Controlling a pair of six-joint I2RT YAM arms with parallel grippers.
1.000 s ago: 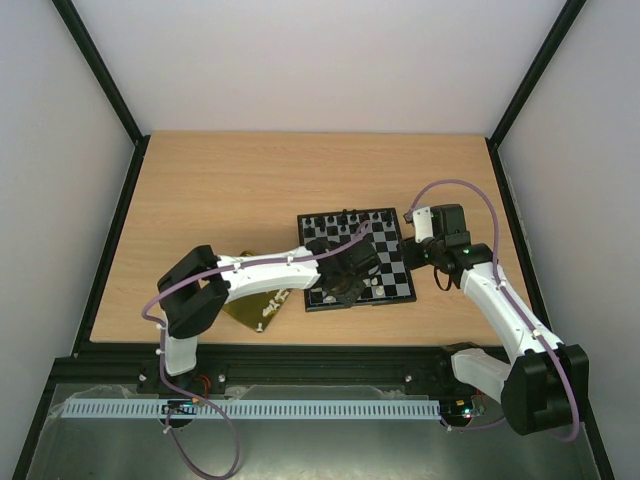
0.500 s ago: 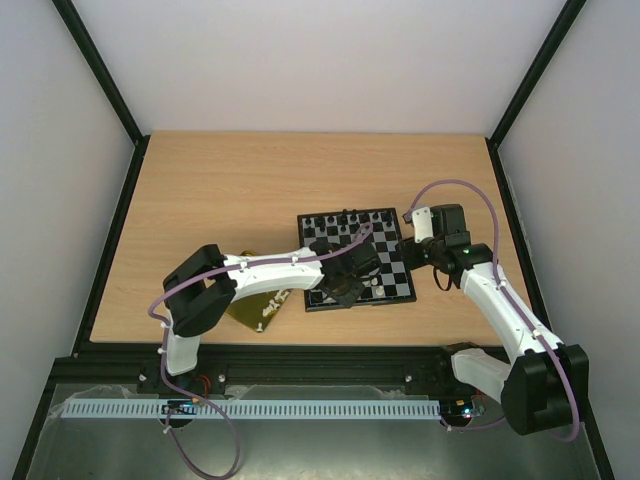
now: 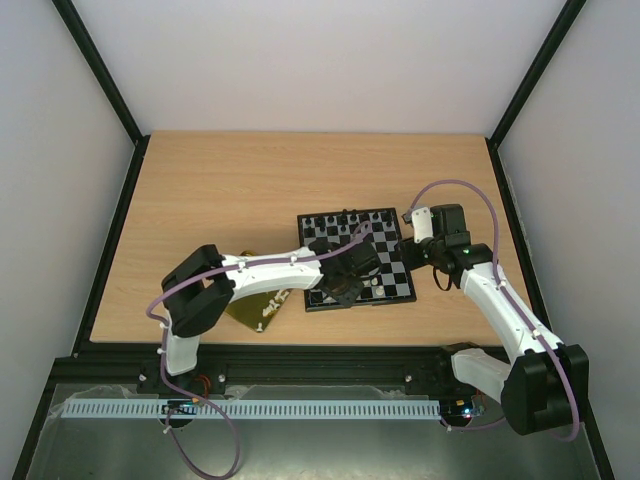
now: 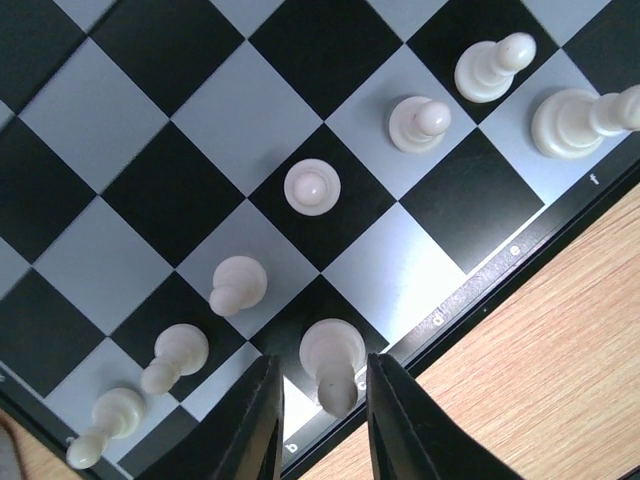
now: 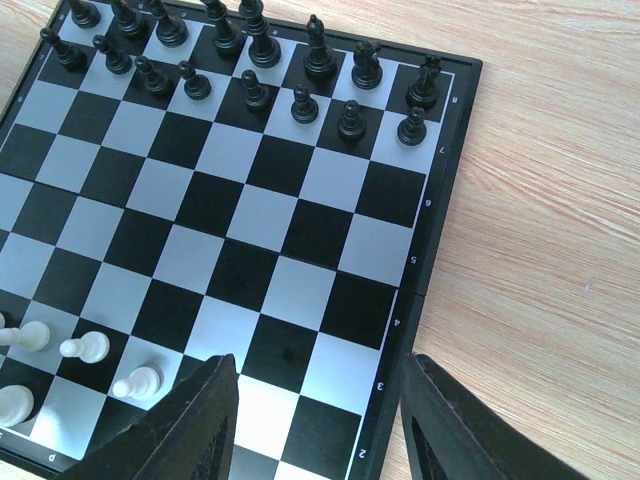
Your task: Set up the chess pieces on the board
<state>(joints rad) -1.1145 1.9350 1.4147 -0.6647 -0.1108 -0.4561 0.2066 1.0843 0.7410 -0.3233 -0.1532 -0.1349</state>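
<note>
Handling the chess pieces point(image 4: 312, 187) calls for care: they look light, hard, smooth and easily tipped, so take each by its narrow stem above the base. Left of the board point(image 3: 388, 265), a gold tray point(image 3: 245, 312) carries a few pale specks, probably more pieces. Over the board's near-left edge, the left gripper point(image 4: 323, 368) straddles one white piece with its jaws narrow; contact cannot be told. Black chessmen point(image 5: 300, 100) fill the board's far rows. At the board's right edge, the right gripper point(image 5: 318, 368) hangs wide and empty. The tabletop point(image 3: 250, 190) around the board is flat wood.
</note>
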